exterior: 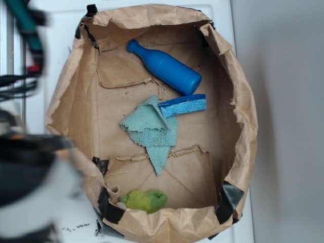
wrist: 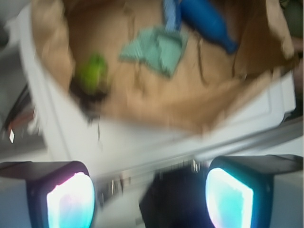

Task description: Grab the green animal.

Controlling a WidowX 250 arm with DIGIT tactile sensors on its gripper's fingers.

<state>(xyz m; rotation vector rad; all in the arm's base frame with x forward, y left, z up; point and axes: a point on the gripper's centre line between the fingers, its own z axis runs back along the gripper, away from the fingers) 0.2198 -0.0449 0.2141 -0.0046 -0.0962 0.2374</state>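
Note:
The green animal (exterior: 144, 200) is a small lime-green plush lying against the near wall of a brown paper tub (exterior: 243, 101). In the blurred wrist view the green animal (wrist: 92, 73) shows at the upper left, inside the tub. My gripper (wrist: 149, 202) is open, its two glowing pads far apart with nothing between them, and it hangs outside the tub over the white surface. In the exterior view only a blurred dark and white arm (exterior: 28, 182) shows at the lower left, left of the tub.
Inside the tub lie a blue bottle (exterior: 164, 67), a blue sponge (exterior: 183, 105) and a teal cloth rag (exterior: 151, 129). Crumpled paper walls with black tape (exterior: 229, 200) ring the floor. Cables (exterior: 28, 35) hang at the upper left.

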